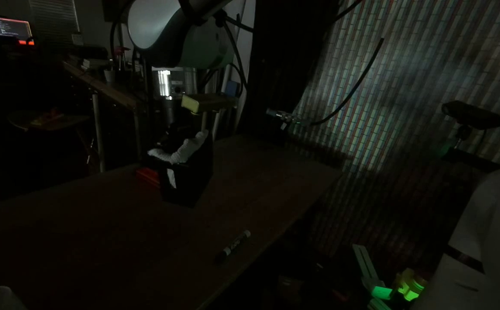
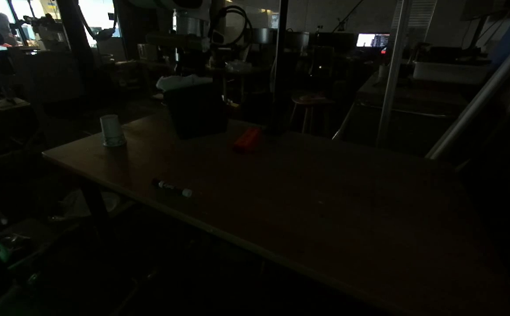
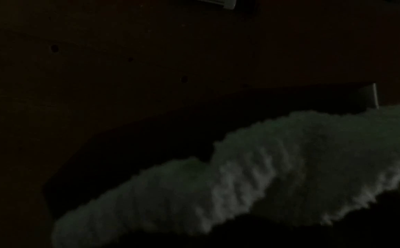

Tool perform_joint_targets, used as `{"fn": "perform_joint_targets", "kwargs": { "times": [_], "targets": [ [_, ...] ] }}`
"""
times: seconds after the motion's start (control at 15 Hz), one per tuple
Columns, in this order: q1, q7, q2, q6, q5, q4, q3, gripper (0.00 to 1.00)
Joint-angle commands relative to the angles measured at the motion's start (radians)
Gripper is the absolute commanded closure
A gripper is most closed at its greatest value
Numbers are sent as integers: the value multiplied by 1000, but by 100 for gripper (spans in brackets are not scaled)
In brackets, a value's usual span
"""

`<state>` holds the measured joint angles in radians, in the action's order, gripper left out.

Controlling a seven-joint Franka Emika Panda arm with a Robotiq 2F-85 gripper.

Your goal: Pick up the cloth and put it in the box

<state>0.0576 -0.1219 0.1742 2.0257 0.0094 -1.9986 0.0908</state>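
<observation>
The pale fluffy cloth [image 1: 183, 150] lies bunched over the top of the black box [image 1: 191, 183], with part at the rim. It also shows on top of the box in an exterior view [image 2: 184, 82], where the box [image 2: 197, 112] is a dark shape. In the wrist view, the cloth [image 3: 244, 172] spreads across the lower half, with the dark box [image 3: 134, 162] behind it. My gripper [image 1: 176, 134] is a dark shape right above or at the cloth. Its fingers are lost in darkness in all views, so I cannot tell whether they touch or hold the cloth.
The scene is very dark. A red object [image 2: 247, 140] stands beside the box on the wooden table [image 2: 325, 202]. A marker [image 1: 234, 244] lies near the table edge. A pale cup [image 2: 112, 131] stands near a table corner.
</observation>
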Motion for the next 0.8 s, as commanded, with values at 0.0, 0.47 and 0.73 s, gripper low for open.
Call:
{"fn": "perform_joint_targets", "kwargs": {
  "times": [0.0, 0.47, 0.73],
  "targets": [
    [13, 34, -24, -28, -4, 14, 0, 53],
    [19, 64, -42, -26, -4, 11, 0, 1],
    [22, 61, -49, -18, -3, 7, 3, 25]
  ]
}}
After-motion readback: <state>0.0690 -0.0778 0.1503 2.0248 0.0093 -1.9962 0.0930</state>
